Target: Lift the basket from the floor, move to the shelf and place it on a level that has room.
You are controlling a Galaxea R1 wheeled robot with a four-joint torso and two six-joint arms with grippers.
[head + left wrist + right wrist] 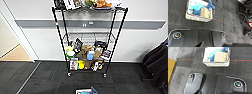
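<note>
1. The shelf (89, 37) is a tall, narrow black wire rack on thin poles and small castors, standing against a pale wall with a grey band.
2. Its top tier and its two lower tiers are crowded with small mixed items; the level (90, 35) second from the top is a bare wire grid with nothing visibly on it.
3. The floor (45, 77) is dark charcoal carpet tile with a faint striped grain. A wedge of tan flooring sits beyond a doorway, off to one side of the shelf.
4. The basket (198, 12) is small, rectangular and cream, with perforated woven-look sides and a pale rim. It sits on the carpet in front of the shelf, well apart from it.
5. Inside the basket: a tan cardboard box (205, 12) and blue and light-blue soft items (196, 8), packed close.
6. Open carpet lies between basket and shelf and on both sides of the basket. Dark bags or chair parts (156, 62) stand near the wall, off to the shelf's other side.
7. The head view catches just the basket's far rim; both wrist views show most of the basket from above, with thin red lines on the carpet beside it.
8. Both wrists hang above the carpet near the basket, apart from it. Finger spread: cannot tell for either gripper.
</note>
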